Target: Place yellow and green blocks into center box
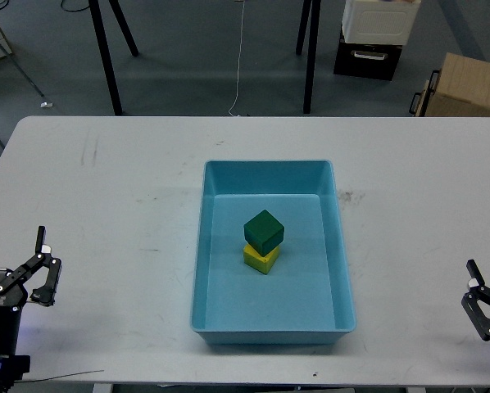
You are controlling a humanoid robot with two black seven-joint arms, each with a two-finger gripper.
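A light blue box point(343, 270) sits in the middle of the white table. Inside it a green block point(264, 231) rests on top of a yellow block point(260, 259), near the box's centre. My left gripper point(42, 268) is open and empty at the table's front left, far from the box. My right gripper point(479, 304) is open and empty at the front right edge, also far from the box.
The white table point(106, 188) ends close in front of the box. Beyond its far edge are black stand legs point(106, 57), a wooden cabinet point(466, 86) and a white and black case point(376, 33) on the floor.
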